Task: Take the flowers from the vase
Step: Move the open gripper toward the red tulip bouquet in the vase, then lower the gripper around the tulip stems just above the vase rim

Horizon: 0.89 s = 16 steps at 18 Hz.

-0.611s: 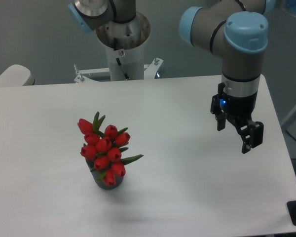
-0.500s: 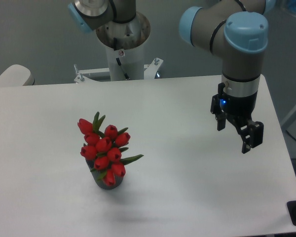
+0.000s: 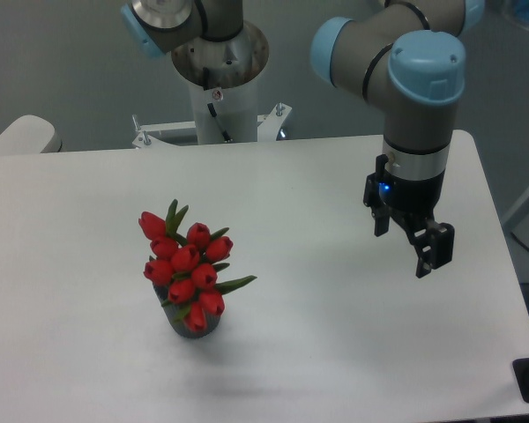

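Note:
The flowers [image 3: 188,267], a tight bunch of red tulip buds with narrow green leaves, stand in the vase [image 3: 197,323], a small dark grey cylinder mostly hidden under the blooms, left of the table's middle. My gripper [image 3: 404,243] hangs above the table far to the right of the bunch, well apart from it. Its two black fingers [image 3: 429,251] are spread wide, open, with nothing between them.
The arm's white base column [image 3: 219,97] stands behind the table's far edge. The white table [image 3: 317,352] ends close to the right of my gripper. A pale rounded object [image 3: 19,137] sits off the far left corner.
The arm and gripper have shifted a little to the left, toward the flowers. The flowers and vase have not moved.

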{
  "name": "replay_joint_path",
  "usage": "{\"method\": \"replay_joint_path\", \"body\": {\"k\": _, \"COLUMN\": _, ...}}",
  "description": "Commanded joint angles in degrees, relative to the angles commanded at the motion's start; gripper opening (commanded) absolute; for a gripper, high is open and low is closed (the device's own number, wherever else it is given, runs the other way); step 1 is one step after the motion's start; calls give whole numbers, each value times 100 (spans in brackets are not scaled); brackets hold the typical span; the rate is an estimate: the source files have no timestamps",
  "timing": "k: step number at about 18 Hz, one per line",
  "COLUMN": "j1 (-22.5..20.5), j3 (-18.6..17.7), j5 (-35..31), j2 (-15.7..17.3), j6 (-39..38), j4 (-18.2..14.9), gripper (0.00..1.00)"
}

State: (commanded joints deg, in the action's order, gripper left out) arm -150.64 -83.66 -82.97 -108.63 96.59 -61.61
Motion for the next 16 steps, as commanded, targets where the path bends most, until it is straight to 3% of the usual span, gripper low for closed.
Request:
{"method": "replay_joint_path", "body": {"k": 2, "j1": 0, "j3": -193, "j5": 333, "j2": 9, "j6": -52, "j4": 0, "gripper": 100}}
{"method": "replay_joint_path", "body": {"k": 5, "j1": -88, "j3": -449, "j5": 1036, "j2": 281, "j6": -403, "j4": -61, "gripper": 100}}
{"method": "replay_joint_path", "body": {"k": 10, "j1": -141, "j3": -958, "j5": 2196, "j2": 308, "j6": -1317, "j4": -246, "gripper": 100}}
{"method": "replay_joint_path", "body": {"k": 16, "j1": -105, "j3": -1644, "j5": 3321, "j2": 501, "j6": -1977, "j4": -88, "gripper": 100}}
